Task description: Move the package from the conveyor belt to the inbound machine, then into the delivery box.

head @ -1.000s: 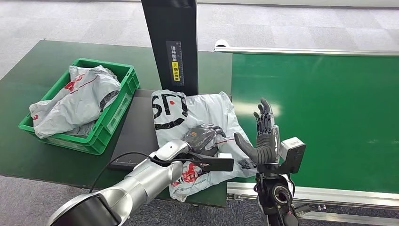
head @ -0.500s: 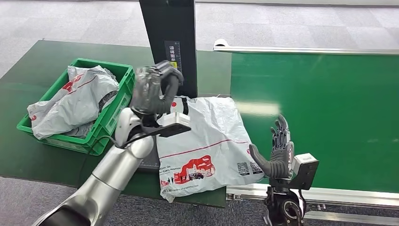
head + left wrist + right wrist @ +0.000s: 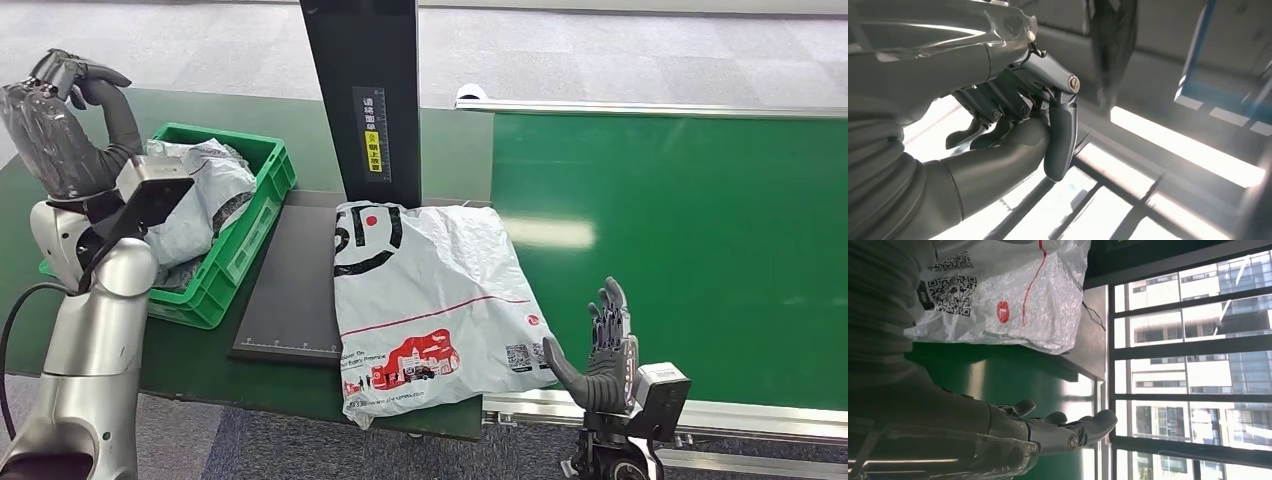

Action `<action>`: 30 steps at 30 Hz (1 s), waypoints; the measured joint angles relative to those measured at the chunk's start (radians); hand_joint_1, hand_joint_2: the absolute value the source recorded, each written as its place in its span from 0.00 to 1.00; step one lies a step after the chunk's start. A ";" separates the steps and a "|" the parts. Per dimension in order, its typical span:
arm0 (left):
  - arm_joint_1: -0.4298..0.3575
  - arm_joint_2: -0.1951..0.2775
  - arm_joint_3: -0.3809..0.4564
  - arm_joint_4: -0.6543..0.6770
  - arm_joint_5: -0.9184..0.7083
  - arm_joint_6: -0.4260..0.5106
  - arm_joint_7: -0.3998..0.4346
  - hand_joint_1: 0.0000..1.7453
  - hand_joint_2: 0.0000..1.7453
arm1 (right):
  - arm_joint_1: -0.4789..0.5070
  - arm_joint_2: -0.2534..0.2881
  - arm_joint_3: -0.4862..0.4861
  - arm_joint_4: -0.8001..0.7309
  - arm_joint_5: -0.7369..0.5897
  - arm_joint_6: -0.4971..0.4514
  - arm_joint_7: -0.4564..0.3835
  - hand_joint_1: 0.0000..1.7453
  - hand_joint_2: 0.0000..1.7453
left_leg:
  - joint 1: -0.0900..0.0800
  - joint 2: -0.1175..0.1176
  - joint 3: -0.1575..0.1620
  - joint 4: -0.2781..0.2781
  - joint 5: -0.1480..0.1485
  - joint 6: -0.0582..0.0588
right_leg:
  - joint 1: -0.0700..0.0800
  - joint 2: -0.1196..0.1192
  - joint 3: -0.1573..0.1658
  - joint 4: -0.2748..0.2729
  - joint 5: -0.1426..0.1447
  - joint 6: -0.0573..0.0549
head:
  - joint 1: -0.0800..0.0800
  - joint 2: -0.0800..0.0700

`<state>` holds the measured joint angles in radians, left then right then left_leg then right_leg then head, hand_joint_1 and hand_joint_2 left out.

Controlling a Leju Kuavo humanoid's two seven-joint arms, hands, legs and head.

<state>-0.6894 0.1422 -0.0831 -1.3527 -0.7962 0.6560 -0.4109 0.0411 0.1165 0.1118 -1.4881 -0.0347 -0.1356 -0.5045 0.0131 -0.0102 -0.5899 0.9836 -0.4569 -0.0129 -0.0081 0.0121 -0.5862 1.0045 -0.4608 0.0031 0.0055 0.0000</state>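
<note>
A grey plastic mailer package (image 3: 430, 300) with black lettering and a red print lies flat, partly on the dark plate of the inbound machine (image 3: 290, 290) and partly beyond it, reaching the table's front edge. Its QR-code corner shows in the right wrist view (image 3: 998, 295). My left hand (image 3: 65, 125) is raised high at the far left above the green box (image 3: 250, 215), fingers curled in with nothing in them (image 3: 1013, 125). My right hand (image 3: 600, 355) stands upright by the conveyor's front edge, fingers spread, just right of the package and apart from it.
The green delivery box holds other grey mailers (image 3: 190, 210). The machine's black post (image 3: 365, 95) rises behind the package. The green conveyor belt (image 3: 680, 240) stretches to the right, with a metal rail (image 3: 740, 415) along its front.
My left hand has let go of the package, risen and swung far left above the green box. My right hand has dropped lower toward the front rail. The package lies flat.
</note>
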 joint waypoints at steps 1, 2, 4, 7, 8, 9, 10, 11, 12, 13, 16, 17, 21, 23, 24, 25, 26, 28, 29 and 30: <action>-0.023 0.013 0.010 0.060 0.014 -0.003 -0.010 1.00 1.00 | -0.001 0.000 0.004 0.000 0.000 0.003 0.002 0.00 1.00 | 0.000 0.000 0.000 0.000 0.000 0.000 | 0.000 0.000 0.000 0.000 0.000 0.000 | 0.000 0.000; -0.044 0.022 0.018 0.117 0.034 -0.006 -0.029 0.76 1.00 | -0.001 0.000 0.007 0.000 0.000 0.004 0.002 0.00 1.00 | 0.000 0.000 0.000 0.000 0.000 0.000 | 0.000 0.000 0.000 0.000 0.000 0.000 | 0.000 0.000; -0.066 0.033 0.031 0.202 0.083 -0.030 -0.080 0.26 1.00 | -0.004 0.000 0.012 0.000 -0.001 0.003 0.003 0.00 1.00 | 0.000 0.001 0.000 0.000 0.000 0.000 | 0.000 0.000 0.000 0.000 0.001 -0.001 | 0.000 0.000; -0.055 0.034 0.024 0.241 0.140 -0.176 -0.117 0.00 1.00 | -0.012 0.000 0.012 0.001 -0.004 -0.003 0.005 0.00 1.00 | 0.000 0.000 0.000 0.000 0.000 0.000 | 0.000 0.000 0.000 0.000 0.000 0.000 | 0.000 0.000; -0.044 0.033 0.013 0.239 0.150 -0.241 -0.116 0.00 1.00 | -0.015 0.000 0.012 0.001 -0.005 -0.004 0.005 0.00 1.00 | 0.000 0.000 0.000 0.000 0.000 0.000 | 0.000 0.000 -0.001 0.000 0.000 0.000 | 0.000 0.000; -0.032 0.032 -0.002 0.233 0.154 -0.301 -0.111 0.00 1.00 | -0.017 0.000 0.012 0.002 -0.004 -0.002 0.004 0.00 1.00 | 0.000 0.000 0.000 0.000 -0.001 0.000 | -0.001 0.000 -0.001 0.000 0.000 0.000 | 0.000 0.000; -0.019 0.030 -0.022 0.225 0.154 -0.348 -0.107 0.00 1.00 | -0.019 0.000 0.012 0.003 -0.003 0.000 0.004 0.00 1.00 | -0.001 0.000 -0.001 0.000 -0.001 0.000 | -0.001 0.000 -0.001 0.000 0.000 0.000 | 0.000 0.000; -0.006 0.029 -0.045 0.215 0.151 -0.389 -0.103 0.00 1.00 | -0.021 0.000 0.011 0.004 -0.001 0.004 0.004 0.00 1.00 | -0.001 0.000 -0.001 0.000 -0.001 0.000 | -0.001 0.000 -0.001 0.000 0.000 0.000 | 0.000 0.000; 0.006 0.029 -0.070 0.205 0.145 -0.422 -0.101 0.00 1.00 | -0.024 0.000 0.011 0.006 0.002 0.009 0.004 0.00 1.00 | -0.001 0.000 -0.001 0.000 -0.001 0.000 | -0.001 0.000 -0.001 0.000 0.000 0.000 | 0.000 0.000; 0.017 0.029 -0.096 0.196 0.138 -0.447 -0.101 0.00 1.00 | -0.027 0.000 0.011 0.008 0.004 0.013 0.004 0.00 1.00 | -0.001 0.000 -0.001 0.000 -0.001 0.000 | -0.001 0.000 -0.001 0.000 0.000 0.000 | 0.000 0.000; 0.048 0.028 -0.176 0.169 0.122 -0.492 -0.101 0.00 1.00 | -0.036 0.001 0.011 0.013 0.012 0.022 0.004 0.00 1.00 | -0.001 0.000 -0.001 0.000 -0.001 0.000 | -0.001 0.000 -0.001 0.000 0.000 0.000 | 0.000 0.000; 0.056 0.028 -0.200 0.161 0.120 -0.501 -0.101 0.00 1.00 | -0.038 0.001 0.011 0.015 0.016 0.023 0.004 0.00 1.00 | -0.001 0.000 -0.001 0.000 -0.001 0.000 | -0.001 0.000 -0.001 0.000 0.000 0.000 | 0.000 0.000; 0.073 0.028 -0.278 0.130 0.128 -0.550 -0.103 0.00 1.00 | -0.042 0.001 0.011 0.019 0.023 0.027 0.004 0.00 1.00 | 0.000 0.000 -0.001 0.000 -0.001 0.000 | -0.001 0.000 -0.001 0.000 0.000 0.000 | 0.000 0.000; 0.077 0.029 -0.314 0.122 0.128 -0.573 -0.101 0.00 1.00 | -0.043 0.001 0.010 0.020 0.023 0.028 0.004 0.00 1.00 | 0.000 0.000 -0.001 0.000 -0.001 0.000 | -0.001 0.000 -0.001 0.000 0.000 0.000 | 0.000 0.000; 0.078 0.029 -0.333 0.122 0.125 -0.581 -0.099 0.00 1.00 | -0.043 0.001 0.010 0.021 0.024 0.029 0.004 0.00 1.00 | 0.000 0.000 -0.001 0.000 -0.001 0.000 | -0.001 0.000 -0.001 0.000 0.000 0.000 | 0.000 0.000; 0.078 0.029 -0.352 0.124 0.122 -0.586 -0.098 0.00 1.00 | -0.043 0.001 0.010 0.021 0.025 0.029 0.004 0.00 1.00 | 0.000 0.000 -0.001 0.000 -0.001 0.000 | -0.001 0.000 -0.001 0.000 0.000 0.000 | 0.000 0.000; 0.078 0.029 -0.370 0.127 0.118 -0.590 -0.096 0.00 1.00 | -0.043 0.001 0.010 0.021 0.025 0.030 0.004 0.00 1.00 | 0.000 0.000 -0.001 0.000 -0.001 0.000 | -0.001 0.000 -0.001 0.000 0.000 0.000 | 0.000 0.000; 0.079 0.028 -0.401 0.136 0.110 -0.593 -0.094 0.00 1.00 | -0.043 0.002 0.011 0.021 0.028 0.031 0.004 0.00 1.00 | 0.000 0.000 -0.001 0.000 -0.001 0.000 | -0.001 0.000 -0.001 0.000 0.000 0.000 | 0.000 0.000; 0.079 0.028 -0.413 0.140 0.108 -0.593 -0.094 0.00 1.00 | -0.043 0.003 0.011 0.021 0.030 0.031 0.004 0.00 1.00 | 0.000 0.000 -0.001 0.000 -0.001 0.000 | -0.001 0.000 -0.001 0.000 0.000 0.000 | 0.000 0.000; 0.079 0.028 -0.423 0.143 0.106 -0.593 -0.094 0.00 1.00 | -0.043 0.004 0.011 0.021 0.031 0.031 0.004 0.00 1.00 | 0.000 0.000 -0.001 0.000 -0.001 0.000 | -0.001 0.000 -0.001 0.000 0.000 0.000 | 0.000 0.000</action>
<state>-0.6100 0.1705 -0.5059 -1.2092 -0.6898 0.0631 -0.5047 -0.0014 0.1205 0.1225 -1.4672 -0.0036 -0.1041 -0.5009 0.0126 -0.0101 -0.5907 0.9837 -0.4583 -0.0128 -0.0087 0.0123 -0.5872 1.0042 -0.4610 0.0032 0.0054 0.0000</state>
